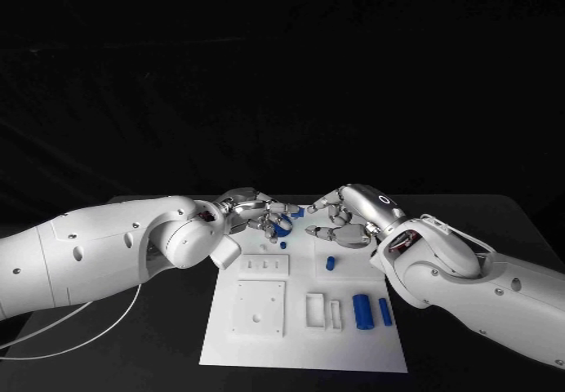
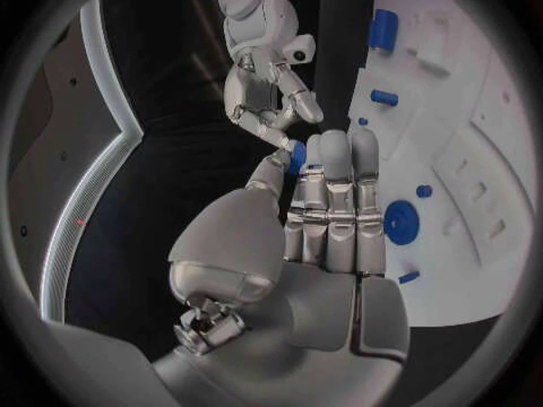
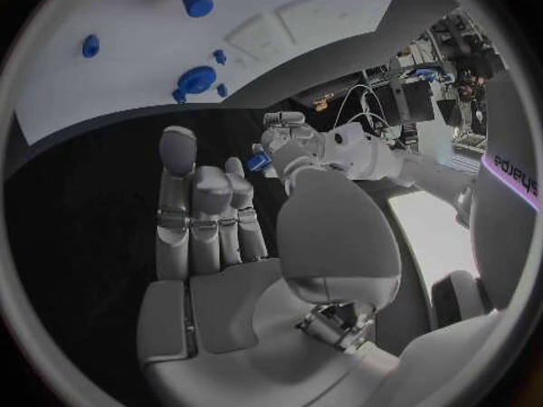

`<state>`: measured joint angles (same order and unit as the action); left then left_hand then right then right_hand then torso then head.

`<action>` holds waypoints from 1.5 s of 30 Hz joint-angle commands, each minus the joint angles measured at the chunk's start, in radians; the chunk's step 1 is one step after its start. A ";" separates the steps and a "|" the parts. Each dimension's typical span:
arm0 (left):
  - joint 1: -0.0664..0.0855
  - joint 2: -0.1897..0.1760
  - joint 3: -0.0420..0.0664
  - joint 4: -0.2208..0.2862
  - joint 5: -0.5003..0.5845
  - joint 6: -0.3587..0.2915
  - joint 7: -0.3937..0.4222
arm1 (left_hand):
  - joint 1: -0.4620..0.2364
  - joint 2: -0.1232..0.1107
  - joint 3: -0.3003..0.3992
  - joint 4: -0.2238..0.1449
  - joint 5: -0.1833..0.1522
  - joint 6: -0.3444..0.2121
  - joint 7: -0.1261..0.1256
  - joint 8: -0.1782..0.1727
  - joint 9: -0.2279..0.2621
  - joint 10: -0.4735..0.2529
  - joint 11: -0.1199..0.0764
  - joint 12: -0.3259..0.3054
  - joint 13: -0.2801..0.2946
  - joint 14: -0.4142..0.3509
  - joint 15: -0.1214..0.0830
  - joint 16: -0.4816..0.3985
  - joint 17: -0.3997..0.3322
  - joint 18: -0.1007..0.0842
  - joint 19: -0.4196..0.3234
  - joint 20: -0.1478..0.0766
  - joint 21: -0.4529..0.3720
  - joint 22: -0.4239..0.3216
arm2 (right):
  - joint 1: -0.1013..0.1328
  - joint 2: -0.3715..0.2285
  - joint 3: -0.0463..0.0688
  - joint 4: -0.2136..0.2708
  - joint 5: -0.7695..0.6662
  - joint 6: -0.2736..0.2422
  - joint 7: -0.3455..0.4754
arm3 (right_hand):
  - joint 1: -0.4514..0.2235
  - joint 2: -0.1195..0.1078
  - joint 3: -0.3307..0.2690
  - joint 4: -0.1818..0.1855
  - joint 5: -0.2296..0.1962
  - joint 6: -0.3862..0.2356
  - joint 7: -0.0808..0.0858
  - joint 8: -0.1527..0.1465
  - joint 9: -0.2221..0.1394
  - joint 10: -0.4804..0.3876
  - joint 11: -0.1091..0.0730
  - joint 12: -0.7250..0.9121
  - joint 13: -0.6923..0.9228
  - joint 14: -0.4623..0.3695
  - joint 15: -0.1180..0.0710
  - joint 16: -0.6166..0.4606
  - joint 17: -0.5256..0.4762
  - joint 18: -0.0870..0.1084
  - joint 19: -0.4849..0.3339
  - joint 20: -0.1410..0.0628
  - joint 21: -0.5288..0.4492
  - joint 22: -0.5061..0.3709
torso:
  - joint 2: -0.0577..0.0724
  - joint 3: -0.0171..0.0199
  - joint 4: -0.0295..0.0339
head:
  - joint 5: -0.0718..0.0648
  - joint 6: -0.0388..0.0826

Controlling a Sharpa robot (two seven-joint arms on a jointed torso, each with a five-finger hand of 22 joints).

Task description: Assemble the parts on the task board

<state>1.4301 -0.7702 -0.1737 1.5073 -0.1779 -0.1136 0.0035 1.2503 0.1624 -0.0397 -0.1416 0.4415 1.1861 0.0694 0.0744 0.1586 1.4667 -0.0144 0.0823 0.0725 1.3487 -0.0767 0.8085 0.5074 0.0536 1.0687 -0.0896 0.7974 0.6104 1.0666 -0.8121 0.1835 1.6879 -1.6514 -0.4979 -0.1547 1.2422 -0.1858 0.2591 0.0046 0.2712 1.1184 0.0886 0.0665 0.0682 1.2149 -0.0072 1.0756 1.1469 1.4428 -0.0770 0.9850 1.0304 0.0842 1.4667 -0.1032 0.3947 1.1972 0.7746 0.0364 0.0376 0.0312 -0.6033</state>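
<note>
A small blue part [image 1: 298,212] hangs in the air over the far edge of the white task board [image 1: 306,351], and only my left hand holds it. My left hand [image 1: 253,208] pinches the blue part [image 2: 297,154] between thumb and a finger. Coming from the other side, my right hand [image 1: 348,219] has its thumb and a fingertip just short of the same blue part [image 3: 258,161], with its other fingers curled below. On the board lie two blue cylinders [image 1: 362,311], a short blue peg [image 1: 331,263] and small blue pieces [image 1: 284,243] under the hands.
The board also carries a square white plate [image 1: 259,306] and upright white blocks [image 1: 316,310]. A round blue piece [image 2: 402,222] stands in the board near my left hand. A white cable [image 1: 71,343] trails on the black table at the left.
</note>
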 commanded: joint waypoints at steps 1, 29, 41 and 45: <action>0.001 -0.003 0.001 0.004 0.038 -0.030 0.034 | -0.018 -0.001 0.084 -0.089 0.014 0.039 -0.032 -0.005 0.198 0.043 -0.006 0.010 0.002 0.007 0.000 0.006 0.003 -0.001 0.004 -0.006 0.008 0.003 | -0.009 -0.015 0.000 0.011 0.028 -0.041 0.062 | 0.019 0.002 -0.006 -0.003 0.006 -0.007 -0.001 -0.004 -0.001 -0.006 0.000 -0.003 -0.002 -0.004 0.002 -0.004 0.001 0.004 0.042 0.007 -0.003 -0.002 | 0.000 0.0000 0.0007 | 0.001 -0.003; 0.000 -0.012 0.001 0.000 0.113 -0.010 0.013 | -0.075 -0.004 0.081 -0.055 0.047 0.082 -0.060 -0.003 0.316 0.048 -0.032 0.131 0.040 0.036 -0.023 0.079 0.055 -0.010 0.025 -0.027 0.037 0.041 | -0.028 -0.037 0.001 0.017 0.054 -0.213 0.142 | 0.039 -0.008 0.166 -0.069 -0.059 0.016 -0.003 -0.004 -0.002 -0.005 -0.005 0.000 -0.012 0.001 -0.002 -0.009 0.015 0.003 0.040 0.003 0.013 -0.006 | 0.000 -0.0015 0.0010 | 0.004 0.003; -0.001 -0.009 0.001 -0.001 0.129 0.024 0.000 | -0.117 -0.006 0.100 -0.061 0.074 0.110 -0.074 -0.002 0.387 0.048 -0.044 0.197 0.067 0.043 -0.034 0.123 0.078 -0.016 0.032 -0.038 0.045 0.057 | -0.028 -0.018 0.001 0.002 0.036 -0.232 0.164 | 0.053 -0.008 0.182 -0.084 -0.077 0.026 -0.004 -0.004 -0.001 -0.005 -0.006 0.001 -0.013 0.001 -0.002 -0.010 0.016 0.002 0.039 0.003 0.015 -0.003 | -0.001 -0.0012 0.0017 | 0.001 0.003; -0.001 -0.008 0.000 -0.001 0.134 0.034 -0.004 | -0.136 -0.006 0.106 -0.064 0.089 0.121 -0.080 -0.002 0.422 0.049 -0.049 0.224 0.075 0.046 -0.038 0.140 0.093 -0.019 0.035 -0.044 0.050 0.063 | -0.027 -0.010 0.001 -0.002 0.027 -0.235 0.170 | 0.060 -0.009 0.186 -0.089 -0.095 0.030 -0.005 -0.004 -0.002 -0.004 -0.006 0.002 -0.012 0.001 -0.002 -0.010 0.016 0.002 0.039 0.003 0.016 -0.001 | 0.000 -0.0007 0.0026 | 0.002 0.006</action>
<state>1.4287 -0.7804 -0.1739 1.5046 -0.0629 -0.1116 0.0025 1.1173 0.1527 0.0472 -0.1929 0.5275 1.2108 0.0699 0.0667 0.2808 1.4742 -0.0509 0.3038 0.1472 1.3943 -0.1070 0.9442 0.5997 0.0522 1.1047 -0.1253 0.8439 0.6727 1.0395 -0.8242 0.1844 1.6861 -1.6036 -0.7138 -0.0090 1.2939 -0.1962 0.4433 -0.0829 0.1781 1.1409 0.0817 0.0663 0.0677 1.2116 -0.0106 1.0757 1.1353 1.4431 -0.0768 0.9788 1.0453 0.0844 1.4667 -0.1032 0.4064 1.1957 0.7744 0.0353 0.0395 0.0327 -0.5997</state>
